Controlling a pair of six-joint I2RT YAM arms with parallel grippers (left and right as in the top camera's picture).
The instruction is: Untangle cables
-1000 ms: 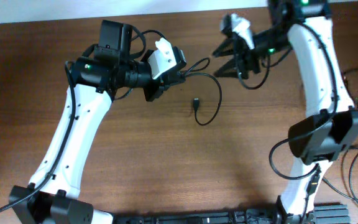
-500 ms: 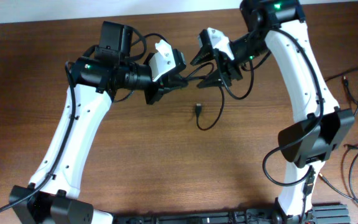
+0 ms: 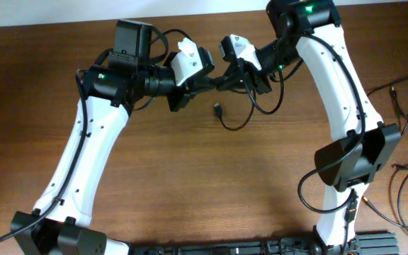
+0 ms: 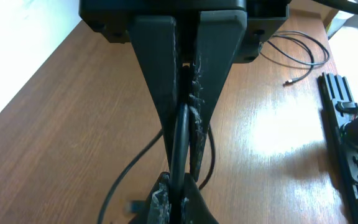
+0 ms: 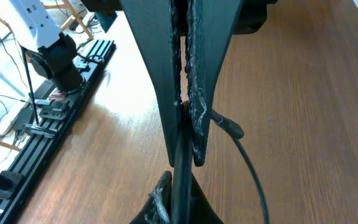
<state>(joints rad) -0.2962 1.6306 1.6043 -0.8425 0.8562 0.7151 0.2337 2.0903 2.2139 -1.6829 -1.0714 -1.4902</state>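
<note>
Brown wooden table fills our view, and our two arms meet near its far edge. Our left tool is pressed together on a black cable. Our right tool pinches the same cable just beside it, tips nearly touching. Below them the cable loops round to a small plug. Other cables lie at the table's right edge.

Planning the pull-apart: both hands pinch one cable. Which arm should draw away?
Right, probably. Both the right hand and left hand clamp the cable; its slack loop and plug hang on the right hand's side, so left lets go.
</note>
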